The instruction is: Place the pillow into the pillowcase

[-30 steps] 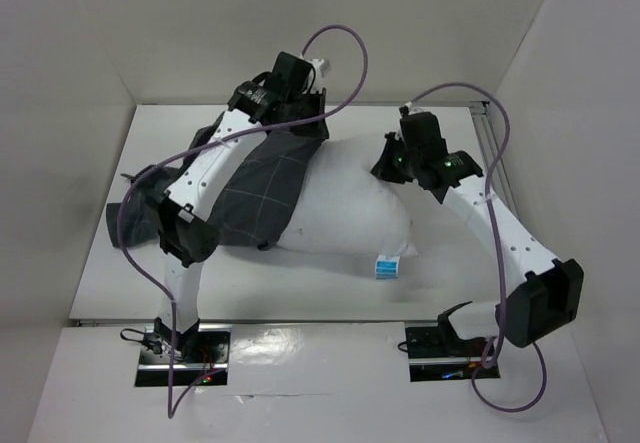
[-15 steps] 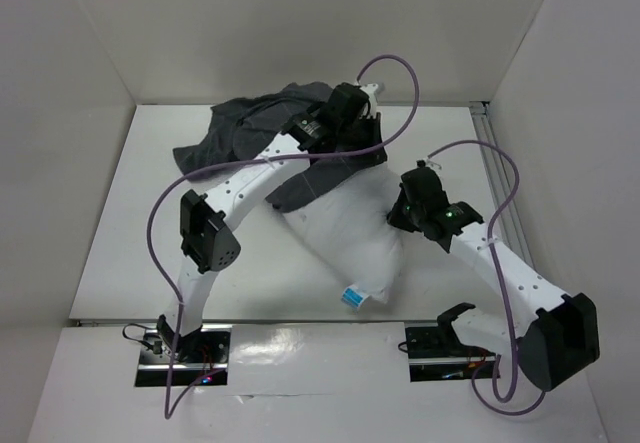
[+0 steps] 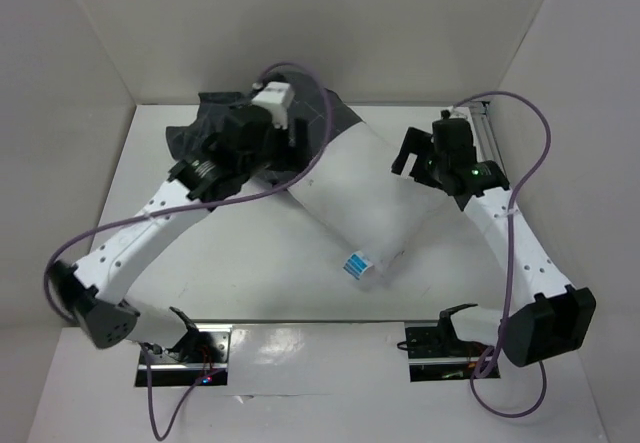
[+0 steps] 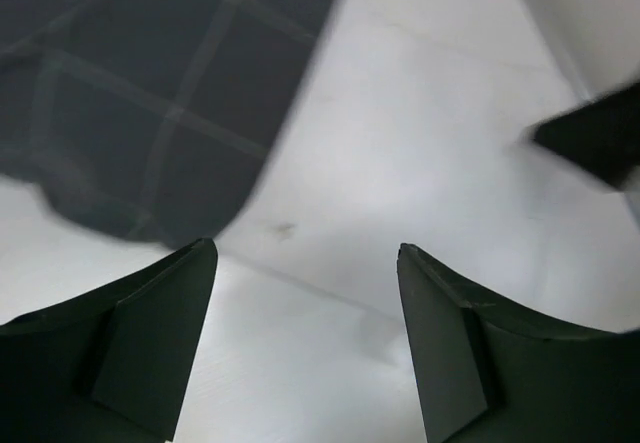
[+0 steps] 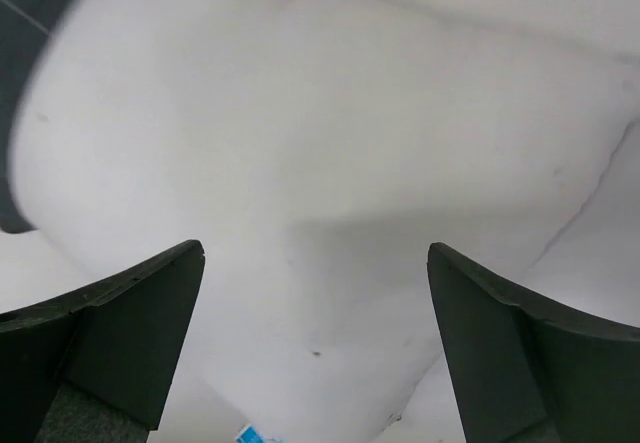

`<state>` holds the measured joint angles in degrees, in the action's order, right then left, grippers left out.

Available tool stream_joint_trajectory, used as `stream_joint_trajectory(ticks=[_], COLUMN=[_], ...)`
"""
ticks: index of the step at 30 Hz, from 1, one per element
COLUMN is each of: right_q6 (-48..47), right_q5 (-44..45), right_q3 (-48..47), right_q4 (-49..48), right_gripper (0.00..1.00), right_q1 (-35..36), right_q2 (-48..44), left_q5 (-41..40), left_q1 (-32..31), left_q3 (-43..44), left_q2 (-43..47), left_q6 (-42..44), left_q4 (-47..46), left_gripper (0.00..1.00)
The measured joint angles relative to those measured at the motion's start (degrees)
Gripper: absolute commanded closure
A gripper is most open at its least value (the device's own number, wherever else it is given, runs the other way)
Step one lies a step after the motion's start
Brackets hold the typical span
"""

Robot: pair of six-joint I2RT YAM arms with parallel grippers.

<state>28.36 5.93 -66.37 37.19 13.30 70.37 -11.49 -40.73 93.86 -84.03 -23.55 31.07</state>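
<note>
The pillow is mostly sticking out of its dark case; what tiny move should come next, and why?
Probably lower the open left claw and pinch the pillowcase edge just ahead of it: that claw holds nothing, and most of the pillow lies bare outside.

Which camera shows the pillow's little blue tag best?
The top external view: the whole tag shows at the pillow's near edge. The right wrist view catches only a sliver; the left wrist view, none.
</note>
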Motion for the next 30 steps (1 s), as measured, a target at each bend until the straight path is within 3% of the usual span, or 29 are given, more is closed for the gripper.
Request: stream_joint_trajectory(ticks=[4, 10, 14, 21, 25, 28, 29, 30], right_q6=[-2.5, -3.2, -2.9, -2.6, -2.5, -2.5, -2.5, -2.5], right_q5=[-0.3, -0.9, -1.9, -2.3, -2.0, -2.1, -2.2, -2.3], right_q3=[-8.0, -7.9, -4.4, -3.3, -3.3, -3.2, -3.0, -2.6], right_q4=[3.3, 8.2, 10.7, 12.6, 13.1, 13.4, 13.4, 13.4], right_gripper=[0.0, 0.0, 0.0, 0.0, 0.0, 0.0, 0.0, 0.0], right_q1=[0.4, 1.0, 1.0, 1.0, 1.0, 0.7, 0.7, 0.6], right_q2=[-0.8, -2.6, -3.0, -3.7, -4.5, -5.0, -5.0, -5.1], left_q5=[-5.2, -4.1, -4.0, -0.9, 1.0, 1.9, 2.4, 2.8], left_q1=[7.2, 8.6, 9.7, 14.9, 16.7, 17.3, 17.3, 17.3], left_q3=[-19.8, -43.8, -45.2, -38.3, -36.8, -35.6, -35.0, -34.6], left_q2=[10.6, 9.6, 3.8, -11.3, -15.5, -16.6, -16.8, -17.0], left_q6=[-1.3, -5.0, -4.9, -0.9, 0.3, 1.2, 1.3, 1.2], left_q4=[-4.7, -13.1, -21.3, -34.3, -37.1, -37.6, -37.7, -37.9], left_gripper=[0.13, 0.09, 0.08, 0.13, 0.26, 0.43, 0.6, 0.69])
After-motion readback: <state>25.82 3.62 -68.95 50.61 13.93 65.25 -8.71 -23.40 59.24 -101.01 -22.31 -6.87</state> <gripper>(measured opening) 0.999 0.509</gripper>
